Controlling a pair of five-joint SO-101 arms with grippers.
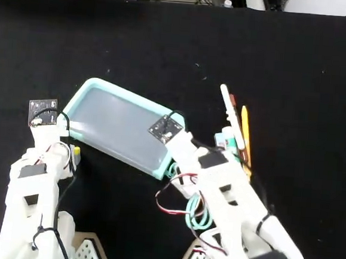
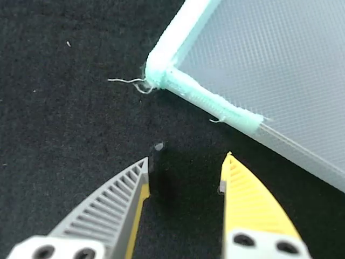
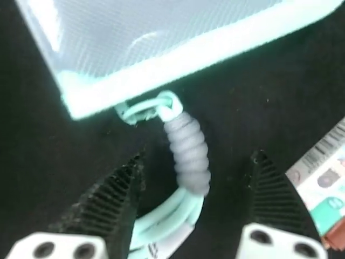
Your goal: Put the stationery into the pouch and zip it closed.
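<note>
Ribbed jaws spread wide, my right gripper (image 3: 199, 159) is straddling the coiled grey zipper pull (image 3: 187, 148); my left gripper (image 2: 187, 157) is gaping beside the nine-o'clock corner of the translucent, mint-edged pouch (image 2: 269, 54).

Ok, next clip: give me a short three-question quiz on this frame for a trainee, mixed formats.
1. True or false: the stationery already lies inside the pouch.
2. What lies between the open fingers of the right gripper? A) the zip's pull cord B) a pen C) nothing
3. Which part of the pouch is the left gripper, fingers open, closest to?
Key: 1 false, it lies on the table outside the pouch; 2 A; 3 a corner.
</note>
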